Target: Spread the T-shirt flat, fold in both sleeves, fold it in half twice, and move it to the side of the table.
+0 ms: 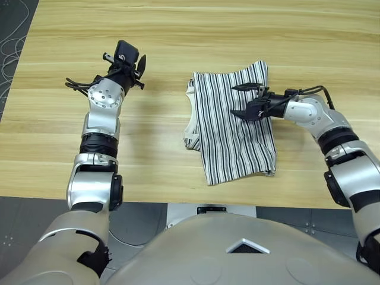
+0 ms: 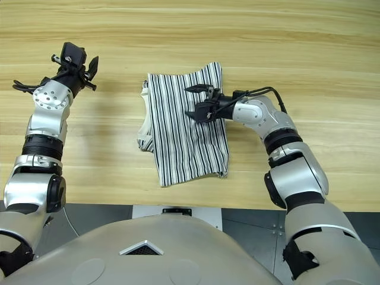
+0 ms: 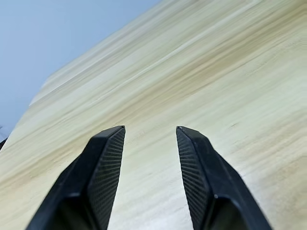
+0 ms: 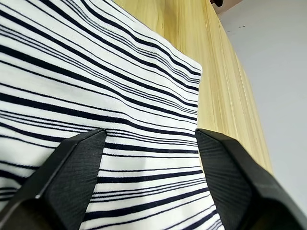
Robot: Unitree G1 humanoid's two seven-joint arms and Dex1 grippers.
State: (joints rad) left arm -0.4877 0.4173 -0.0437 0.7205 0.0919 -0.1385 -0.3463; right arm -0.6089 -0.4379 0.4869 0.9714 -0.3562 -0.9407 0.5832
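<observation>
The right gripper (image 1: 237, 100) is wide open and holds nothing, its two black fingers spread apart over the upper middle of the folded T-shirt (image 1: 228, 142). Whether the tips touch the cloth cannot be told. In the right wrist view, its fingers (image 4: 72, 177) are blunt wedges with finely ribbed inner faces, and striped fabric runs between them. The right arm is bent at the elbow, and its silver forearm reaches in from the robot's right across the shirt's right edge. The left gripper (image 1: 133, 68) is partly open and empty. Its ribbed black fingers (image 3: 105, 172) stand apart above bare wood, well to the left of the shirt. The left arm stretches forward with the wrist raised off the table. The T-shirt is folded into a rough, slightly tilted rectangle of soft cloth with thin black and white stripes running lengthwise. White layers peek out along its left side, and its corners are a little uneven. It lies right of the table's centre, with its lower end near the front edge. The table (image 1: 178, 35) is smooth, pale wood with long, straight grain running side to side.
</observation>
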